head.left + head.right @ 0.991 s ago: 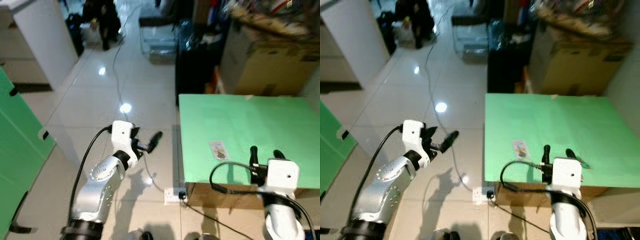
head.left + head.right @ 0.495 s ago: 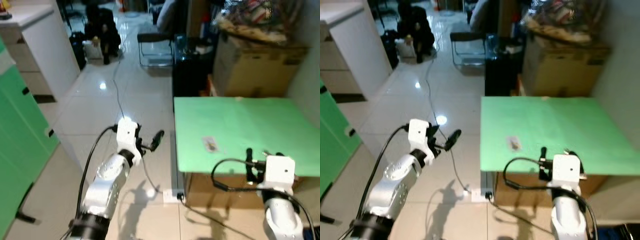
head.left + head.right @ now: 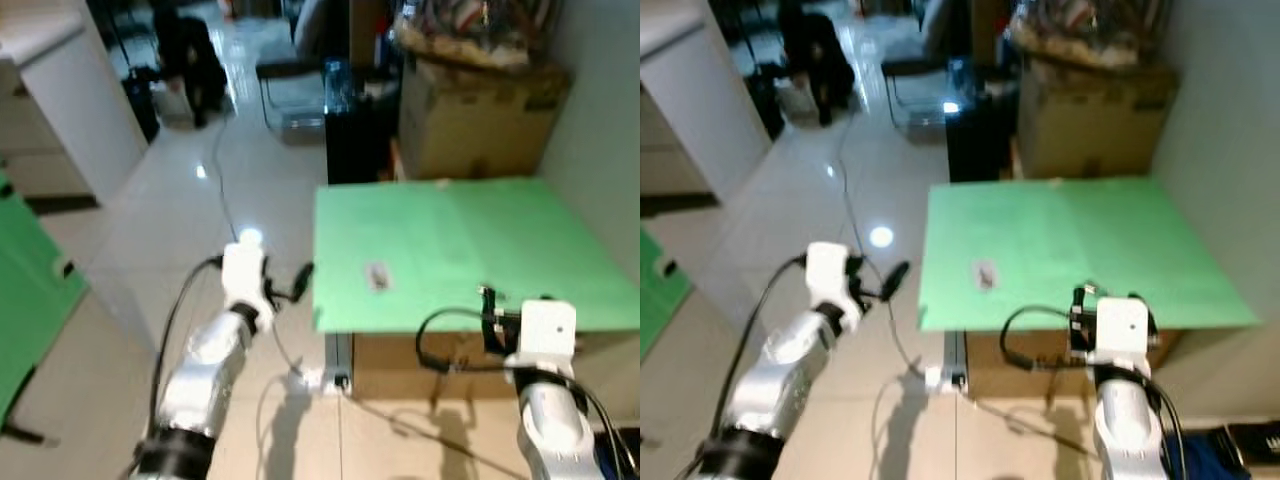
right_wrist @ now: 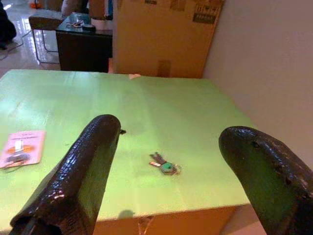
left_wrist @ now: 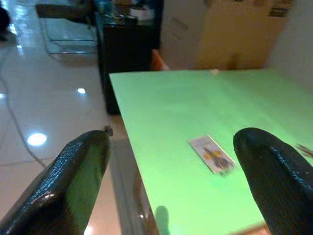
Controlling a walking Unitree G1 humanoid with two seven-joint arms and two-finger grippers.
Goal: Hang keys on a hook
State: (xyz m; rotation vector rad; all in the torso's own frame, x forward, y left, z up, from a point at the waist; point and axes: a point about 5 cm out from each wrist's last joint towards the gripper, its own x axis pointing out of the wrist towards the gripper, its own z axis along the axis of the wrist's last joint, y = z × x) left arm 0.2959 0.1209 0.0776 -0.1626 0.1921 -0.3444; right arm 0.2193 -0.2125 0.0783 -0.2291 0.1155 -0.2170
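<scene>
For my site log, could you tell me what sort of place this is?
Probably a lived-in home room used for storage: glossy tiled floor, a taped cardboard box against the wall, and a green table carrying keys and a card.

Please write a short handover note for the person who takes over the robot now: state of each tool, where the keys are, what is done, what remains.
Left tool: open, holding nothing, over the floor beside the left edge of the green table.
Right tool: open, holding nothing, at the near edge of the table.
Keys: lying flat on the table, ahead of the right tool, between its fingers in the right wrist view; not touched.
Card: flat on the table, nearer the left side.
Done: the robot stands at the table.
Left: grasp the keys, find a hook, hang them.
</scene>
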